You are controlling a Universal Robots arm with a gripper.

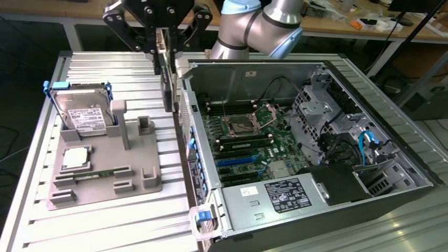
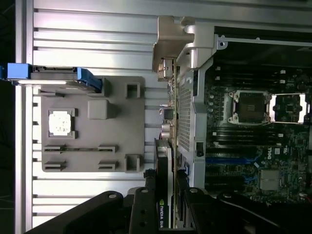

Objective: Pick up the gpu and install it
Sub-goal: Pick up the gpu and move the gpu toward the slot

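Note:
The gpu [image 1: 167,79] is a thin black card seen edge-on, hanging upright in the air over the gap between the grey holder and the computer case's side wall. My gripper [image 1: 167,44] is shut on its upper end, one black finger on each flat face. In the wrist view the gpu [image 2: 163,165] juts out between my fingers [image 2: 146,207], and its lower tip lies just outside the case wall [image 2: 187,117]. The open computer case [image 1: 322,65] holds the motherboard [image 1: 245,136] with blue card slots [image 1: 234,160].
A grey holder [image 1: 105,181] on the ribbed table carries a silver hard drive [image 1: 84,113] in a blue frame, a processor chip [image 1: 75,157] and a green memory stick [image 1: 94,173]. Inside the case are cables and a power supply [image 1: 280,197]. Workbenches stand behind.

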